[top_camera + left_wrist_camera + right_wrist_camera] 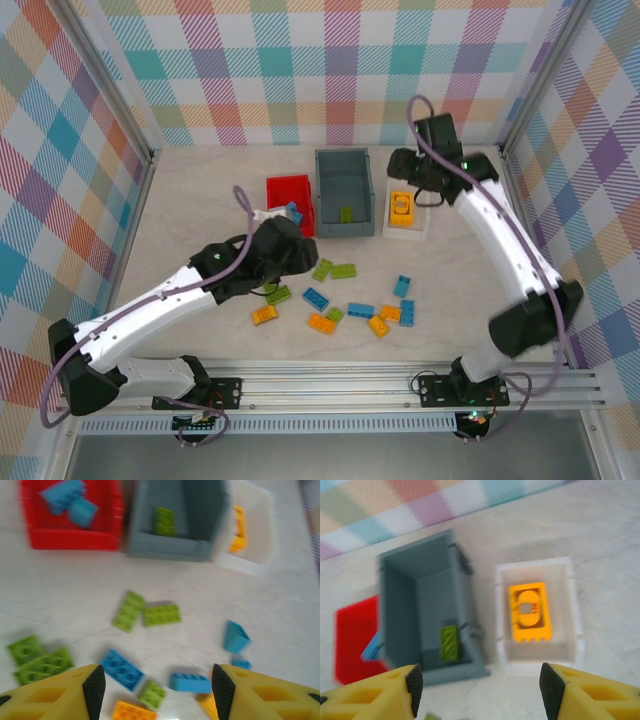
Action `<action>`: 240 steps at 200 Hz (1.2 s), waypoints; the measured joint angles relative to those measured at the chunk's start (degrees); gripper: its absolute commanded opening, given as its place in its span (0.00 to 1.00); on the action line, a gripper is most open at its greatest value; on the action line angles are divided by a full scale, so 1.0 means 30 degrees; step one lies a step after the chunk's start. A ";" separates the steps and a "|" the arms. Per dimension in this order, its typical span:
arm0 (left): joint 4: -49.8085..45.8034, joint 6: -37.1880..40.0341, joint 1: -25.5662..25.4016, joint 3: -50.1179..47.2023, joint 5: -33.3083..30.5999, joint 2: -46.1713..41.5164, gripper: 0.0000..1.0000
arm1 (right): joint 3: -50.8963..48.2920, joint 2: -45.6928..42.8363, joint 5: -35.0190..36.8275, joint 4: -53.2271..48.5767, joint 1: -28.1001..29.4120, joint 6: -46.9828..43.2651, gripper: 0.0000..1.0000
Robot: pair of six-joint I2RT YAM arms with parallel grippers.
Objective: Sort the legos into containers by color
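Note:
Several loose legos lie mid-table: green (344,271), blue (316,298) and orange (321,323). The red container (290,186) holds blue bricks (70,500). One green brick (449,642) lies in the grey container (345,155). The white tray (406,233) holds the orange frame piece (529,612). My left gripper (157,690) hovers open over the scattered bricks, above a blue one (190,682), with nothing between its fingers. My right gripper (477,690) is open and empty, high over the back of the tray.
The three containers stand in a row at the back centre. The left arm (170,300) stretches across the left half of the table and the right arm (500,240) runs along the right side. Checked walls close the workspace.

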 measured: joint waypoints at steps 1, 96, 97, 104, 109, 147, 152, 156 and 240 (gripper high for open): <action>-0.0029 0.0007 0.0189 -0.0087 0.0015 -0.0044 0.61 | -0.0146 -0.0138 0.0015 0.0058 0.0109 -0.0029 0.66; 0.1107 -0.0204 0.6317 -0.4000 0.4248 0.5297 0.63 | -1.3245 -0.5377 -0.2943 0.5013 1.1927 0.0189 0.82; 0.1122 -0.0204 0.6317 -0.4000 0.4248 0.5362 0.63 | -1.3304 -0.5384 -0.2980 0.5122 1.2014 0.0175 0.82; 0.1260 -0.0211 0.6317 -0.4000 0.4328 0.6040 0.63 | -1.3537 -0.5406 -0.3177 0.5581 1.2393 0.0313 0.83; 0.1319 -0.0211 0.6317 -0.4007 0.4328 0.6455 0.63 | -1.3690 -0.5450 -0.3322 0.5894 1.2641 0.0401 0.83; 0.1843 -0.0233 0.6317 -0.4022 0.4306 0.7766 0.58 | -1.3988 -0.5523 -0.3708 0.7431 1.3442 0.0918 0.82; 0.1945 -0.0219 0.6317 -0.4022 0.4306 0.7810 0.55 | -1.3988 -0.5523 -0.3708 0.7548 1.3442 0.0984 0.82; 0.2069 -0.0255 0.6317 -0.4029 0.4306 0.7876 0.52 | -1.3988 -0.5523 -0.3708 0.7621 1.3442 0.0991 0.82; 0.3155 -0.0350 0.6309 -0.4014 0.4087 0.8225 0.27 | -1.3981 -0.6346 -0.3060 0.7723 1.3442 0.1392 0.79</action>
